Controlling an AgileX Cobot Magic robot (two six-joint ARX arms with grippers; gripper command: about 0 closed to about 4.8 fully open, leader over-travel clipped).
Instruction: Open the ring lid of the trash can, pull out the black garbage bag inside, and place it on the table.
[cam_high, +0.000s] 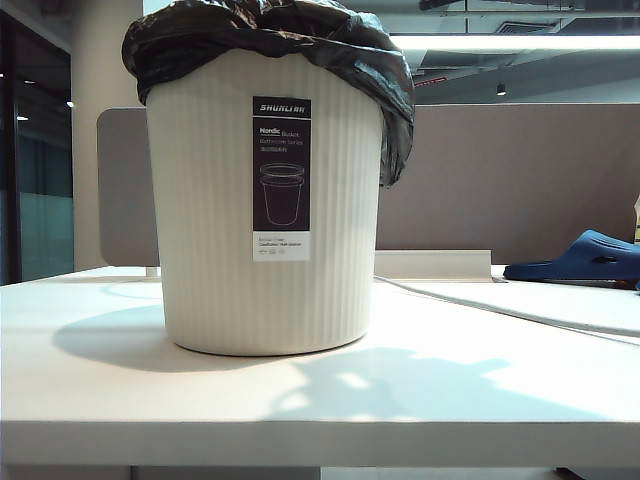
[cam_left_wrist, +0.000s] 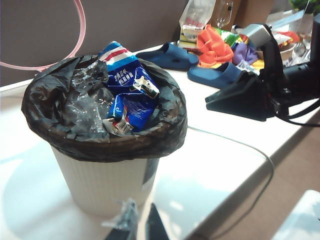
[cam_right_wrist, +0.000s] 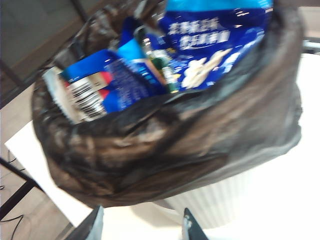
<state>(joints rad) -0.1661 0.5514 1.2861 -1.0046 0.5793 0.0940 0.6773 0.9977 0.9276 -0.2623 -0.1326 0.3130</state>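
The trash can (cam_high: 210, 250), cream and ribbed, stands mid-table (cam_high: 300, 400). The black garbage bag (cam_high: 260, 30) lines it and is folded down over its rim (cam_left_wrist: 105, 140), with blue snack wrappers (cam_left_wrist: 127, 95) inside. The ring lid (cam_left_wrist: 79, 30), a thin pink hoop, is off the can, beyond it by the grey partition. My left gripper (cam_left_wrist: 140, 226) is shut, held back from the can's base, with a pale scrap at one fingertip (cam_left_wrist: 122, 220). My right gripper (cam_right_wrist: 142, 226) is open and empty, close to the bag's (cam_right_wrist: 165, 145) folded edge. It shows beside the can as the gripper (cam_left_wrist: 210, 104). Neither gripper appears in the exterior view.
Blue slippers (cam_left_wrist: 170, 55) (cam_high: 585, 255) lie on the table's far side with an orange bow (cam_left_wrist: 215, 45) and other bright items. A cable (cam_left_wrist: 240, 145) runs across the tabletop. A grey partition (cam_high: 500, 180) backs the table. The table edge drops off near the right arm.
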